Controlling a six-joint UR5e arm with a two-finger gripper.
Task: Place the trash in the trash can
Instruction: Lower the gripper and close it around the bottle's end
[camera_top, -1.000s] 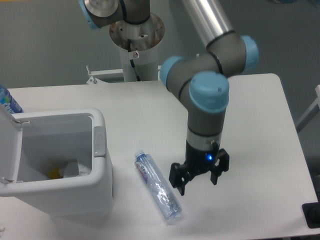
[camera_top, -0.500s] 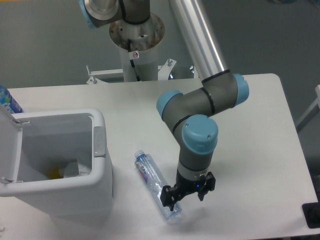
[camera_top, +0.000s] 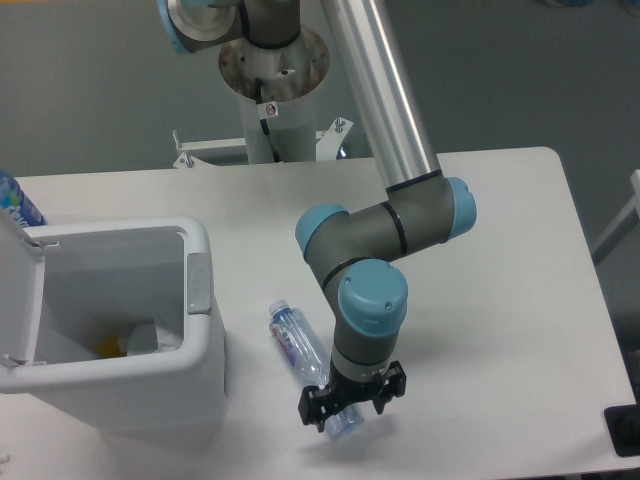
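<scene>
Clear bottle (camera_top: 298, 348) lies diagonally, cap toward upper-left.

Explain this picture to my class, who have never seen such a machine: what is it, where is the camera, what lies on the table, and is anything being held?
The picture comes from one fixed camera looking down at a white table. The grey and blue jointed machine is a robot arm; at its tip is a black gripper with two fingers. On the table lies a clear plastic water bottle on its side. The gripper is down over the bottle's lower end, with a finger on either side, but the picture does not show whether it has closed, so nothing is clearly held. At the left stands a white trash can with its lid open; some items lie inside. A blue-wrapped bottle shows at the far left edge.
</scene>
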